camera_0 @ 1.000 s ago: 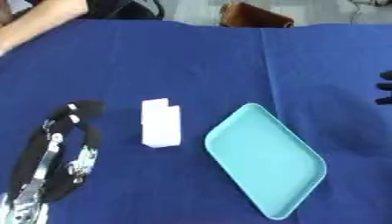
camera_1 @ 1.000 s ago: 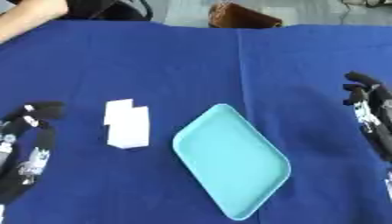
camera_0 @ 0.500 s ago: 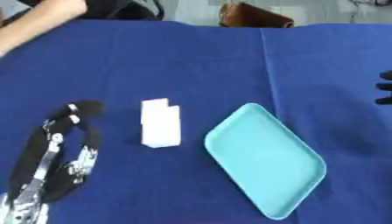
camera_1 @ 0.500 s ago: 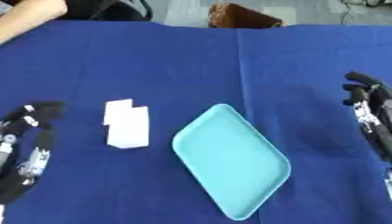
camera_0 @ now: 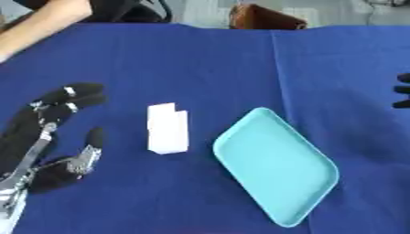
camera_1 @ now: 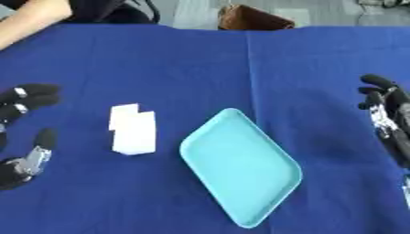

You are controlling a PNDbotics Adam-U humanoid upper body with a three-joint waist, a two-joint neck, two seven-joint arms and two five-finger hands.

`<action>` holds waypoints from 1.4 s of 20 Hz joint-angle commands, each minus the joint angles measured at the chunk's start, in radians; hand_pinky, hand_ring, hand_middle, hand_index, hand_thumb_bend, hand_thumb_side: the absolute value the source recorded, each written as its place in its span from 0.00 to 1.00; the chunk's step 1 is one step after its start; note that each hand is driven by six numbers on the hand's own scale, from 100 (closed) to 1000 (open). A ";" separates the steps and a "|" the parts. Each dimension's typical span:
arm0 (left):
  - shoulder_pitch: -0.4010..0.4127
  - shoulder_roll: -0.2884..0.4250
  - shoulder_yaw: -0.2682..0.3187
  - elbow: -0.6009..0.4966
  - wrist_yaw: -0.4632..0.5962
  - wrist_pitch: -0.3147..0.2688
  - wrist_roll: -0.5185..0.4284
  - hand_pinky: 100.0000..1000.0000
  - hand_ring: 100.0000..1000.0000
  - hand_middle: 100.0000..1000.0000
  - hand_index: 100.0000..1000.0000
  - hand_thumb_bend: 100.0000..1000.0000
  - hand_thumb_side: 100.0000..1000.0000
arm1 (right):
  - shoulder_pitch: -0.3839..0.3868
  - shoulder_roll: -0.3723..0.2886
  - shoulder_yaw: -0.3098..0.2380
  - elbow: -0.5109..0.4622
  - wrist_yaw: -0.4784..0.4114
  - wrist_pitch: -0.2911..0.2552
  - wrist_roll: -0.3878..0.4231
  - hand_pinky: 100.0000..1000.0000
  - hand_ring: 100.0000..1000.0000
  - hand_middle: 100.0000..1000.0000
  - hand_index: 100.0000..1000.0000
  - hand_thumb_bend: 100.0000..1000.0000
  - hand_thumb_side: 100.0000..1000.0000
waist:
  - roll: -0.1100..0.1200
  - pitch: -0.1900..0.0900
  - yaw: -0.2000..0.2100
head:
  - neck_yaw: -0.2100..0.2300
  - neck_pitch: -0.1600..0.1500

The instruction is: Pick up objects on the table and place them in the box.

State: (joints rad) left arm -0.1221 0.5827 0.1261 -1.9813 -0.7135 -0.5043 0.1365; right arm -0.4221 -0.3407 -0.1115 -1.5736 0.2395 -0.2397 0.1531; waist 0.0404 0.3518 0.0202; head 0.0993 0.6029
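white block point(camera_0: 166, 128) – beside teal tray point(camera_0: 276, 163), apart

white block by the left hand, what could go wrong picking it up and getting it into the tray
1. The white block lies flat on the blue cloth, so the fingers of the open left hand may slide it or bunch the cloth instead of getting under it.
2. The teal tray looks shallow and sits cornerwise; a block dropped near its rim could slip back out.
3. The right hand waits open at the right edge, likely too far away to steady the tray.
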 commanded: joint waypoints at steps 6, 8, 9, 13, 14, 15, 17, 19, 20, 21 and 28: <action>-0.079 0.079 -0.035 -0.019 0.032 0.016 -0.048 0.61 0.71 0.79 0.83 0.07 0.75 | -0.009 -0.024 -0.001 -0.015 0.000 -0.003 0.005 0.67 0.81 0.84 0.91 0.00 0.82 | -0.001 -0.015 -0.008 | 0.007 -0.006; -0.083 0.081 -0.037 -0.019 0.036 0.016 -0.056 0.61 0.71 0.79 0.83 0.06 0.75 | -0.009 -0.024 -0.001 -0.016 0.000 -0.003 0.005 0.67 0.81 0.84 0.91 0.00 0.82 | 0.000 -0.015 -0.008 | 0.006 -0.006; -0.084 0.082 -0.038 -0.019 0.038 0.016 -0.059 0.61 0.70 0.79 0.83 0.06 0.75 | -0.009 -0.024 -0.001 -0.016 0.000 -0.003 0.005 0.67 0.81 0.84 0.91 0.00 0.82 | 0.000 -0.015 -0.008 | 0.006 -0.006; -0.098 0.085 -0.047 -0.019 0.045 0.016 -0.074 0.61 0.71 0.79 0.83 0.06 0.75 | -0.009 -0.025 -0.001 -0.015 0.000 -0.003 0.005 0.67 0.81 0.84 0.91 0.00 0.82 | -0.001 -0.015 -0.008 | 0.006 -0.007; -0.107 0.089 -0.055 -0.019 0.045 0.016 -0.082 0.62 0.71 0.79 0.83 0.06 0.75 | -0.009 -0.024 0.000 -0.015 0.000 -0.003 0.006 0.67 0.81 0.84 0.91 0.00 0.82 | -0.001 -0.015 -0.008 | 0.008 -0.008; -0.119 0.094 -0.063 -0.019 0.047 0.016 -0.092 0.62 0.71 0.79 0.83 0.06 0.75 | -0.010 -0.024 0.000 -0.015 0.000 -0.003 0.006 0.67 0.81 0.84 0.91 0.00 0.82 | -0.002 -0.016 -0.008 | 0.009 -0.008; -0.141 0.101 -0.080 -0.019 0.050 0.019 -0.113 0.63 0.71 0.79 0.83 0.06 0.76 | -0.011 -0.022 0.002 -0.014 -0.001 -0.004 0.008 0.67 0.81 0.84 0.91 0.00 0.82 | -0.004 -0.016 -0.007 | 0.012 -0.011; -0.161 0.108 -0.097 -0.019 0.048 0.016 -0.137 0.63 0.71 0.79 0.83 0.06 0.76 | -0.012 -0.022 0.003 -0.013 -0.001 -0.005 0.009 0.67 0.81 0.84 0.91 0.00 0.82 | -0.006 -0.016 -0.007 | 0.015 -0.013; -0.171 0.109 -0.107 -0.019 0.047 0.015 -0.151 0.63 0.71 0.79 0.83 0.06 0.77 | -0.012 -0.022 0.003 -0.013 -0.001 -0.005 0.009 0.67 0.81 0.84 0.91 0.00 0.83 | -0.006 -0.015 -0.008 | 0.017 -0.014; -0.179 0.108 -0.114 -0.019 0.046 0.015 -0.162 0.63 0.71 0.78 0.83 0.06 0.77 | -0.012 -0.022 0.004 -0.013 -0.001 -0.005 0.010 0.67 0.81 0.84 0.91 0.00 0.83 | -0.006 -0.015 -0.007 | 0.017 -0.015; -0.219 0.096 -0.163 -0.019 0.055 -0.002 -0.225 0.62 0.70 0.78 0.83 0.06 0.81 | -0.013 -0.021 0.005 -0.013 -0.003 -0.006 0.011 0.67 0.81 0.84 0.91 0.00 0.83 | -0.006 -0.014 -0.008 | 0.019 -0.020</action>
State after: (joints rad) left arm -0.3315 0.6564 -0.0343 -1.9820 -0.6666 -0.5026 -0.0786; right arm -0.4260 -0.3408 -0.1052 -1.5712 0.2395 -0.2425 0.1629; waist 0.0354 0.3529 0.0137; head 0.1092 0.5940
